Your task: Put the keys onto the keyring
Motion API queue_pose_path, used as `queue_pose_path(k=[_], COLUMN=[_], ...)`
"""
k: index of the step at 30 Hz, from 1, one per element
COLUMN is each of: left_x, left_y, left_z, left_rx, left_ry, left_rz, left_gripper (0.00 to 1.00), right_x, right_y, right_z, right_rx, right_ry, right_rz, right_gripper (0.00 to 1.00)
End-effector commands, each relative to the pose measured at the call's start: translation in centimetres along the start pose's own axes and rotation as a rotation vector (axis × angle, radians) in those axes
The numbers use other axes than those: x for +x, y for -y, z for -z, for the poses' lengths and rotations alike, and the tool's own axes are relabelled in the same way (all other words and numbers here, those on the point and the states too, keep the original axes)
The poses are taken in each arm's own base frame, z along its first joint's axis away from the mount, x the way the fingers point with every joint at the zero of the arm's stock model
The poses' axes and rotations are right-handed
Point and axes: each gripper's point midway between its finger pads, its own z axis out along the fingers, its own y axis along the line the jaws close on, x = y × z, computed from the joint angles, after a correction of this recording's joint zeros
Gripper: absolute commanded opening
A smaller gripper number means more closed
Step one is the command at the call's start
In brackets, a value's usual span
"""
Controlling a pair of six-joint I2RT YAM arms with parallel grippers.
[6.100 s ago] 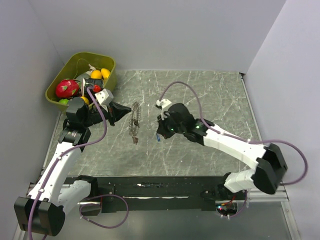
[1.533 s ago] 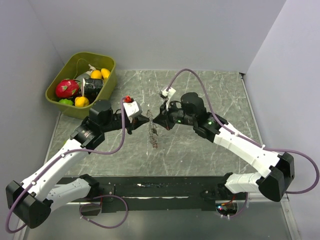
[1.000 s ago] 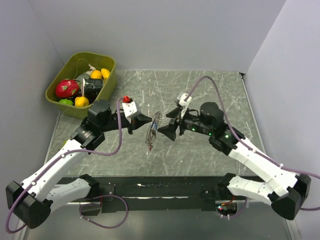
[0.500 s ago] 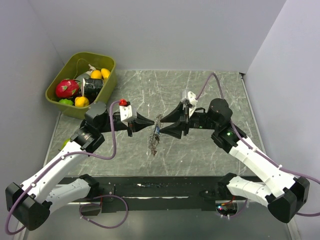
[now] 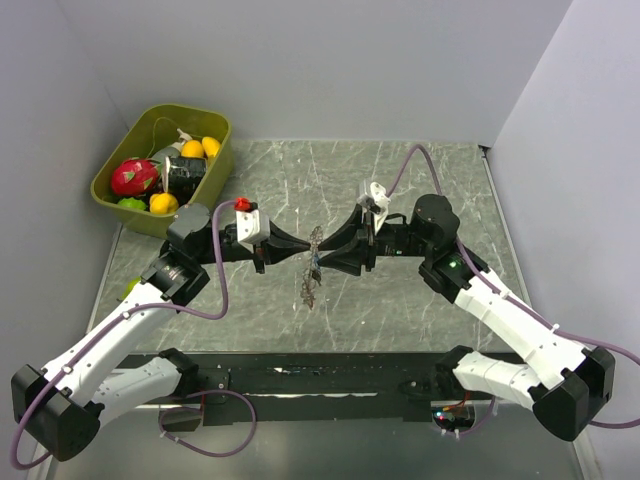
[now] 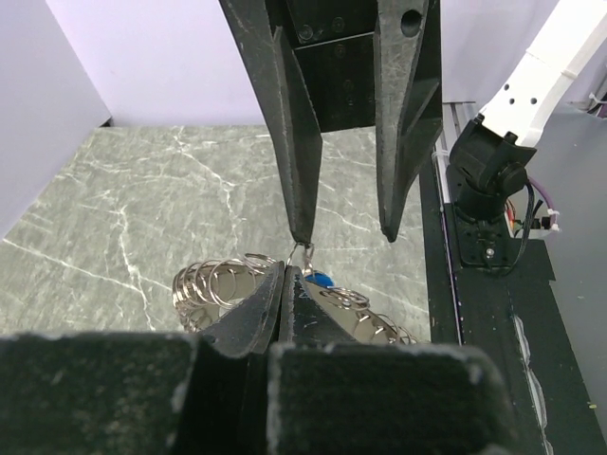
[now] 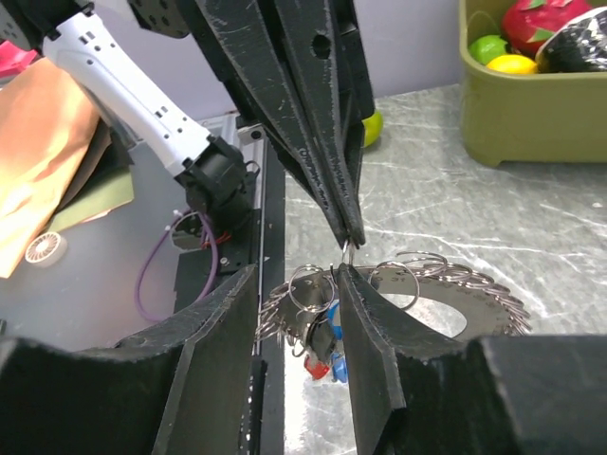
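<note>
The keyring (image 5: 310,285) is a flat silvery ring fringed with many small wire rings, and it hangs above the table's middle. My left gripper (image 5: 300,250) is shut on a small ring at its top edge, and the left wrist view shows the shut tips (image 6: 285,270) on it. My right gripper (image 5: 322,255) is open, its fingers (image 7: 365,351) either side of the ring's near edge (image 7: 446,294). The keys (image 7: 322,355), with red, blue and dark heads, hang in a bunch from the ring between the right gripper's fingers. A blue head (image 6: 321,279) shows beside the left gripper's tips.
An olive bin (image 5: 150,125) of fruit and a dark can stands at the back left corner. A green fruit (image 7: 373,128) lies on the table near the left arm. Grey walls close in the table on three sides.
My left gripper has carried the keyring from the left toward the middle. My right gripper drew back, then came in open around the ring's edge. Little has moved in the last half second.
</note>
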Motion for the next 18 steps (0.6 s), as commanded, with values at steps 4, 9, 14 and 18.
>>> queue_pose_path(k=[4,9,14,18], left_x=[-3.6,-3.7,-3.9,-3.9], left_y=[1.1,1.2,1.5,1.8], left_z=[0.2,0.2,0.2,0.2], left_rx=[0.051,0.059,0.074,0.092], left_ry=[0.099,0.099,0.106,0.102], left_rz=[-0.091,-0.088,-0.093,-0.095], left_gripper=[0.01,0.01,0.01,0.01], right_x=[-2.7,-2.3,-1.8,-1.9], right_y=[0.5,0.8,1.5,1.7], right_z=[0.3,0.2,0.1,0.1], right_rx=[0.06,0.067,0.094,0.106], right_ry=[0.068,0.062,0.058,0.061], right_rz=[0.065,0.049,0.037,0.037], right_gripper=[0.49,0.5,0.49,0.5])
